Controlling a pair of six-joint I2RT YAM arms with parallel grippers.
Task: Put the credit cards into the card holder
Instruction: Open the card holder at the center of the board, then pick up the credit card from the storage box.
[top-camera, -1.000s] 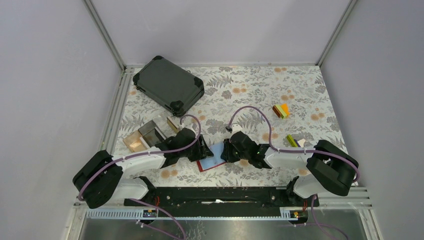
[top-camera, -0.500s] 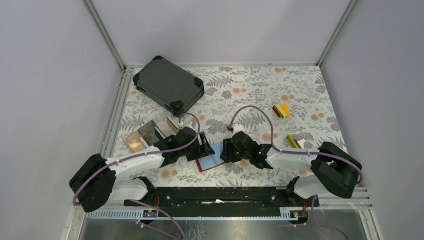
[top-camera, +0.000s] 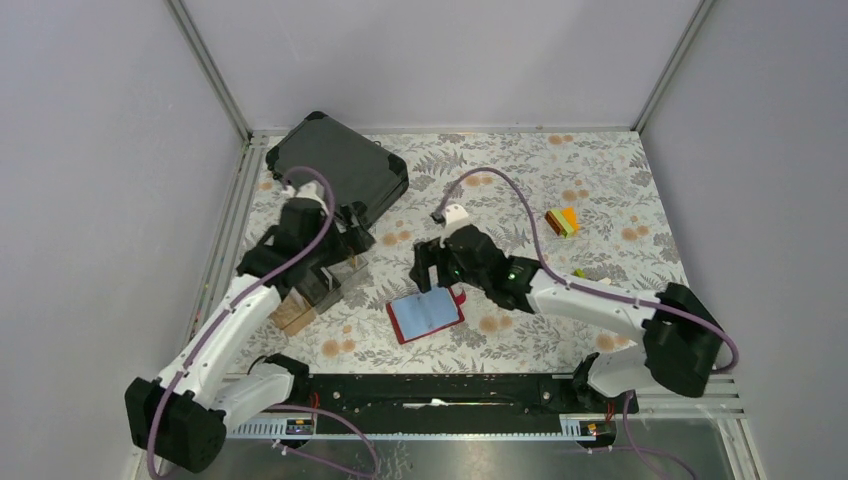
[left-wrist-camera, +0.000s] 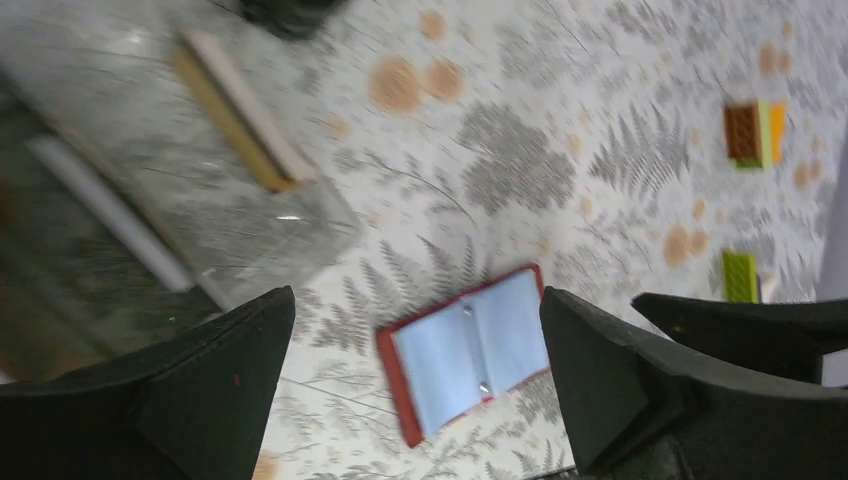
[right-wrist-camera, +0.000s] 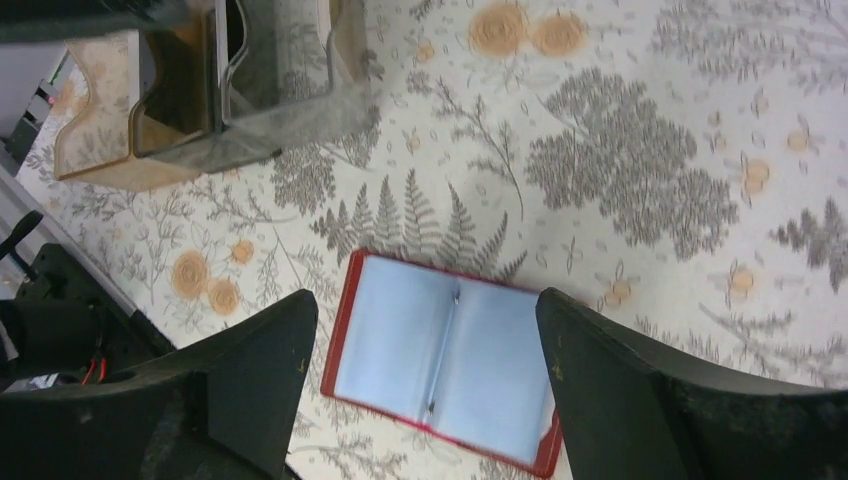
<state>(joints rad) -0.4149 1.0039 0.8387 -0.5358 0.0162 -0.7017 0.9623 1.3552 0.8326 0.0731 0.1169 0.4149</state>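
Now, card holder (right-wrist-camera: 546, 458) open flat, blue inside, clear box (right-wrist-camera: 290, 120) near

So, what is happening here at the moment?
Two robot arms are set to fill the card holder, which lies open and flat on the table, its light blue inside facing up. The right gripper hovers open above it, holding nothing. The left gripper, also open and empty, hangs near the clear box by the dark case.

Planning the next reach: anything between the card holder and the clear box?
Only bare patterned tablecloth lies between card holder and clear box, per right wrist view.
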